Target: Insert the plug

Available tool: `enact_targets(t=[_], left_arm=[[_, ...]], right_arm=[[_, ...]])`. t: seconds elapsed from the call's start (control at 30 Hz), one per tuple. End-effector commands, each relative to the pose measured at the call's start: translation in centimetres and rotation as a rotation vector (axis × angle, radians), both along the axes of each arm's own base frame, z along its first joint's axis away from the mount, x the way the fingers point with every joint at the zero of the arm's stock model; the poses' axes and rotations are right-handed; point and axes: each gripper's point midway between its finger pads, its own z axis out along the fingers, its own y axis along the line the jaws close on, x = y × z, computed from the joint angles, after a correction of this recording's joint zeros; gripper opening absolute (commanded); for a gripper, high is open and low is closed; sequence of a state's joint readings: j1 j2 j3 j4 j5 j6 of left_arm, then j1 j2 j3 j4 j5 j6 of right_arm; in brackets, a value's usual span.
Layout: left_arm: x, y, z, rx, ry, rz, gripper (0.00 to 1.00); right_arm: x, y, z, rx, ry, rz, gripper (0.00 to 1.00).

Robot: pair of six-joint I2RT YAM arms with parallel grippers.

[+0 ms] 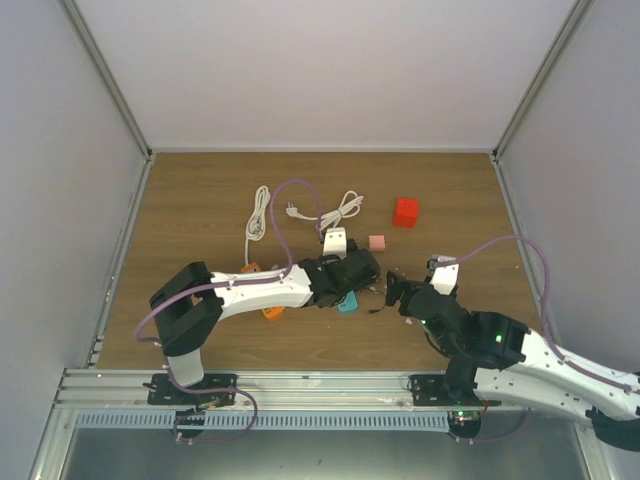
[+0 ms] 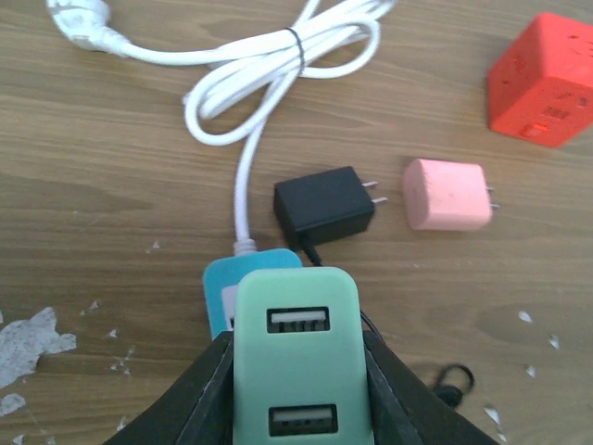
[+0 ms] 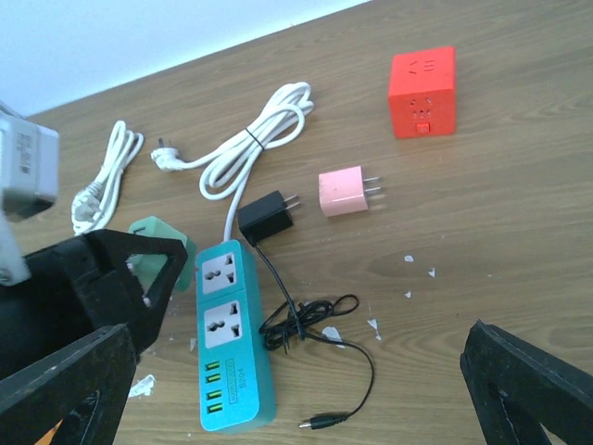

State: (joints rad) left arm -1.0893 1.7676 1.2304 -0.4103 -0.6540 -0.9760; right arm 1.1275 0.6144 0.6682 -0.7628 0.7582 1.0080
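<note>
The plug (image 2: 324, 206) (image 3: 267, 218), a small black boxy charger, lies flat on the wood, prongs toward the pink adapter. Its thin black wire (image 3: 310, 315) trails in a tangle beside the teal power strip (image 3: 227, 334) (image 2: 222, 287) (image 1: 347, 303). My left gripper (image 2: 296, 371) (image 1: 355, 268) is shut on a mint-green USB adapter (image 2: 298, 352) (image 3: 162, 246), held just over the strip's cord end and short of the plug. My right gripper (image 3: 301, 343) (image 1: 400, 290) hangs open to the right of the wire and strip, holding nothing.
A pink adapter (image 2: 447, 195) (image 3: 343, 193) (image 1: 377, 243) lies right of the plug. A red cube socket (image 2: 547, 79) (image 3: 423, 91) (image 1: 405, 212) stands farther back. The strip's coiled white cord (image 2: 269, 74) (image 3: 255, 139) and another white cable (image 1: 258, 220) lie behind. Orange pieces (image 1: 271, 313) sit under the left arm.
</note>
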Motion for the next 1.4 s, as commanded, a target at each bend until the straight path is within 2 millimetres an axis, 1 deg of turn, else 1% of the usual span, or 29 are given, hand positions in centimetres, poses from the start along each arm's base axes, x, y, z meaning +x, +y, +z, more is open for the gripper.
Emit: enact_targets(t=[0.0,0.1,0.3,0.7,0.9,1.0,1.2,1.37], left_arm=[[1.6,0.8,0.6,-0.008,-0.067,0.146,0.00],[2.2,0.5,0.1,0.014,-0.076,0.167,0.00],[2.9,0.3,-1.9,0.030,-0.062,0.183,0.00],[3.4,0.2,-4.2,0.040,-0.037,0.194,0.00],[3.6,0.4,-4.6,0.018,-0.029,0.189,0.00],[3.6,0.0,-4.8,0.012,-0.024,0.173,0.00],[3.7,-0.7,-5.9,0.017,-0.003,0.156,0.00],[3.4,-0.4,-6.4,0.020,0.014,0.165,0.00]], right_arm=[[0.1,-0.9,0.4,0.028,-0.030,-0.037,1.00],[0.2,-1.0,0.5,0.022,-0.041,-0.039,1.00],[0.3,-0.7,0.3,0.008,-0.046,-0.032,1.00],[0.4,-0.1,0.5,0.001,-0.058,-0.004,1.00],[0.5,0.0,0.5,0.001,-0.059,-0.002,1.00],[0.5,0.0,0.5,0.002,-0.061,-0.001,1.00],[0.5,-0.1,0.5,-0.001,-0.063,-0.005,1.00],[0.5,-0.1,0.5,-0.001,-0.064,-0.007,1.00]])
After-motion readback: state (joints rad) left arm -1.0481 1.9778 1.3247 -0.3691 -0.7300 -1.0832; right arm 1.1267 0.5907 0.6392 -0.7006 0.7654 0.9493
